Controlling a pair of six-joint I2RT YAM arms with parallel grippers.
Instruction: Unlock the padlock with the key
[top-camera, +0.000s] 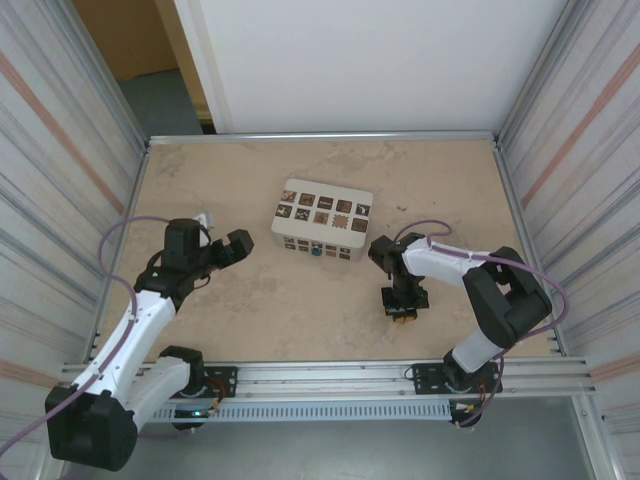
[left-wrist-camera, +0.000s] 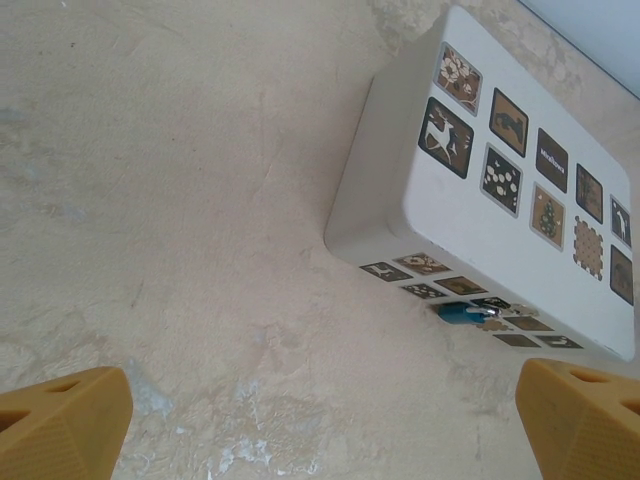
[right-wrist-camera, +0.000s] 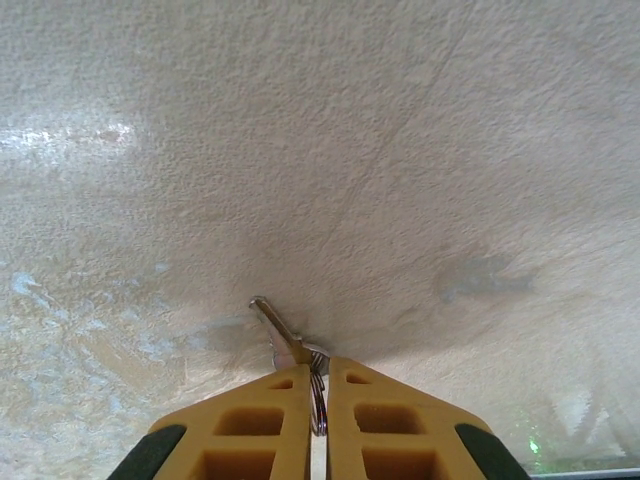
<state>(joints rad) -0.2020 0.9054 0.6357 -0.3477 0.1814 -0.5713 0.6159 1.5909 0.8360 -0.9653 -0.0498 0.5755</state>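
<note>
The thin, flat silvery key (right-wrist-camera: 280, 332) could pivot or slip, because the right jaws clamp only its ringed end. The mottled beige desk (top-camera: 250, 310) looks rough. The white rounded box with dark squares (top-camera: 330, 188) sits mid-frame, and the tiny blue-and-silvery metal padlock (top-camera: 316, 251) clings to its lower side. The left jaws stand apart.
</note>
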